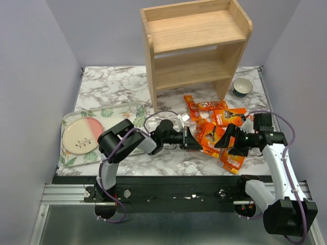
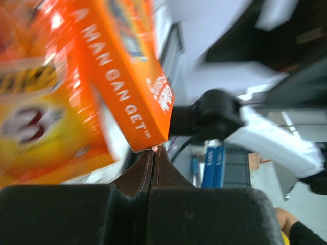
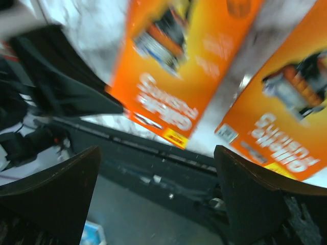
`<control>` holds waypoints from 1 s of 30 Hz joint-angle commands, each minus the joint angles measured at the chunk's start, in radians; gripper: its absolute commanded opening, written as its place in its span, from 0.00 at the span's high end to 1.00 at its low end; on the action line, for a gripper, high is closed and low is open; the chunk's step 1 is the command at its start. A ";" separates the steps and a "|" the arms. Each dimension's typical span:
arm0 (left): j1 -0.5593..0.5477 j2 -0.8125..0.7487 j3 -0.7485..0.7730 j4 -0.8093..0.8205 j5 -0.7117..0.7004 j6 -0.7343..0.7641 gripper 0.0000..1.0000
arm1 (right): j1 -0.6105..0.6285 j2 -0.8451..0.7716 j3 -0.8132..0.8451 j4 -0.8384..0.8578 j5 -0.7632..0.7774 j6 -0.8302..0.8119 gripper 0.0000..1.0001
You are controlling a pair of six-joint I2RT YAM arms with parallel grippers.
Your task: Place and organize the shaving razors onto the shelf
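Clenched, the left claw (image 1: 192,139) has its 2 fingers pressed flat together with nothing between them. The corner of 1 orange razor pack (image 2: 122,66) sits right at their tips. The heap of shaving razors (image 1: 214,125) lies on the table (image 1: 117,87) at this claw's 3 o'clock. The right claw (image 1: 231,143), spread wide, hangs over the heap's 5 o'clock edge. From the heap, the shelf (image 1: 196,46) stands at 12 o'clock, a bowl (image 1: 242,87) at 1 o'clock. At 9 o'clock a leaf-print tray (image 1: 110,113) holds 1 plate (image 1: 80,135).

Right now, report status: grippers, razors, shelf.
Left gripper shut, tips at a bright-orange razor pack corner. Right gripper open at the orange pile. Light wooden two-tier shelf bare. Nothing blocking.
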 commanded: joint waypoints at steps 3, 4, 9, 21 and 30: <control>0.035 -0.087 0.054 0.061 -0.019 -0.153 1.00 | -0.006 -0.021 -0.198 0.039 -0.178 0.162 0.00; 0.034 -0.080 0.057 0.087 -0.025 -0.182 1.00 | -0.006 -0.017 -0.216 0.056 -0.192 0.179 0.00; 0.032 -0.003 0.085 0.140 -0.045 -0.259 1.00 | -0.024 0.022 -0.259 0.235 -0.316 0.318 0.00; 0.008 -0.012 0.052 0.161 -0.062 -0.261 1.00 | -0.109 0.054 -0.325 0.377 -0.389 0.460 0.09; -0.015 -0.029 0.037 0.075 -0.065 -0.238 0.95 | -0.162 0.065 -0.338 0.392 -0.346 0.454 0.36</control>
